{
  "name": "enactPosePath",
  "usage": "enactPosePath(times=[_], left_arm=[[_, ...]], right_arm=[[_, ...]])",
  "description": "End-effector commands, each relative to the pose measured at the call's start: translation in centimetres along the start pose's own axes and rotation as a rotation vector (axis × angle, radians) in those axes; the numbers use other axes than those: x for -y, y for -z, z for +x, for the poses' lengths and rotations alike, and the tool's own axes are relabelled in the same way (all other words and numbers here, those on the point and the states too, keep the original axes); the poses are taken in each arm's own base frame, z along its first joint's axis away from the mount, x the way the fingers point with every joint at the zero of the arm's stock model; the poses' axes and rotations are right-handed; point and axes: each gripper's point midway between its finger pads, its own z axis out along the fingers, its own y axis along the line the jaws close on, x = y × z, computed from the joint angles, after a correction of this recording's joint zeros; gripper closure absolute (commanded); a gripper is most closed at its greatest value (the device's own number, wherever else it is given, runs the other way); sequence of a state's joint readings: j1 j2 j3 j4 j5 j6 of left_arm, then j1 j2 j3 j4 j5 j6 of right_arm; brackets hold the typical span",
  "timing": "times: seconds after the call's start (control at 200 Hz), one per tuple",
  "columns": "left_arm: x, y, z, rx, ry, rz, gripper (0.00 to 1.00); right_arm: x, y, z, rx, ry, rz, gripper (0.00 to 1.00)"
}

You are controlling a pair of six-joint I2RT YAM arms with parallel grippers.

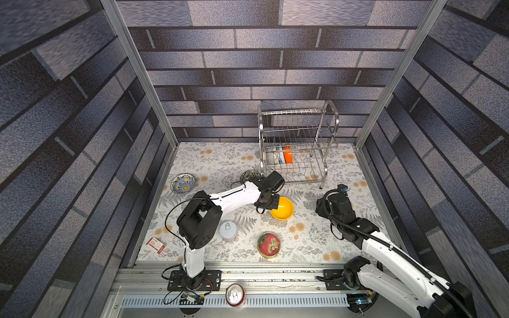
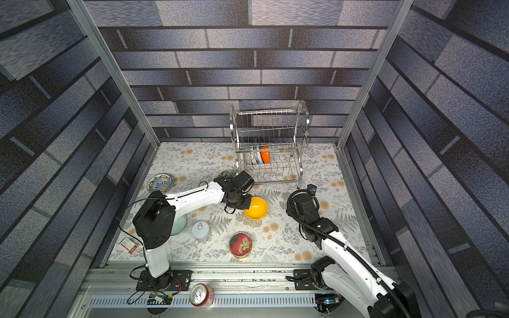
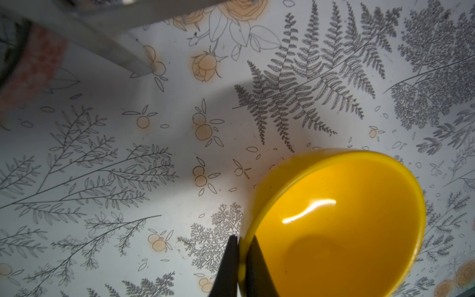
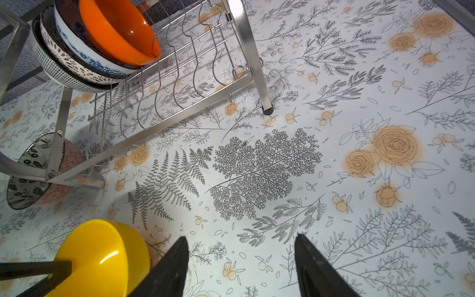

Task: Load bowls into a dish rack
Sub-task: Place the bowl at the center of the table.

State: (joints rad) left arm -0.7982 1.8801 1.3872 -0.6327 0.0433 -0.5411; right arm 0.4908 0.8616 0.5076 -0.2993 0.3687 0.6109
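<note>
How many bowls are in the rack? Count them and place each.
4, all on edge on the lower shelf of the dish rack: orange bowl, then blue floral bowl, brown-patterned bowl, checked bowl outermost. Another could hide between them.

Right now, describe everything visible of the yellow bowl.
The yellow bowl is small, round, plain glossy yellow inside and out, plastic-looking, empty. It is tilted, mid-table in front of the dish rack. The left gripper is shut on its rim, one finger inside, one outside. Whether its base meets the table cannot be told.
</note>
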Motion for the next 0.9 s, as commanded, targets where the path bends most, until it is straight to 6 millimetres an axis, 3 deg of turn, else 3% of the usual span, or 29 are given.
enactPosePath(times=[0.0,0.391,0.516,0.767,0.897], left_arm=[[0.6,0.5,-1.0,0.027,0.010,-0.007,0.91],[0.6,0.8,-1.2,0.021,-0.003,-0.021,0.79],[0.4,1.9,-1.3,0.039,-0.003,-0.029,0.74],[-0.6,5.1,-0.7,0.075,-0.003,-0.038,0.51],[-1.7,6.8,0.0,0.095,-0.009,-0.057,0.33]], right_arm=[[-0.1,0.6,-0.5,-0.004,0.045,0.001,0.33],[-2.3,1.1,-1.2,-0.054,0.142,-0.069,0.34],[-3.1,1.6,-1.3,-0.074,0.171,-0.110,0.34],[-4.9,1.8,-1.2,-0.125,0.219,-0.177,0.34],[-6.0,1.6,-1.0,-0.155,0.235,-0.222,0.34]])
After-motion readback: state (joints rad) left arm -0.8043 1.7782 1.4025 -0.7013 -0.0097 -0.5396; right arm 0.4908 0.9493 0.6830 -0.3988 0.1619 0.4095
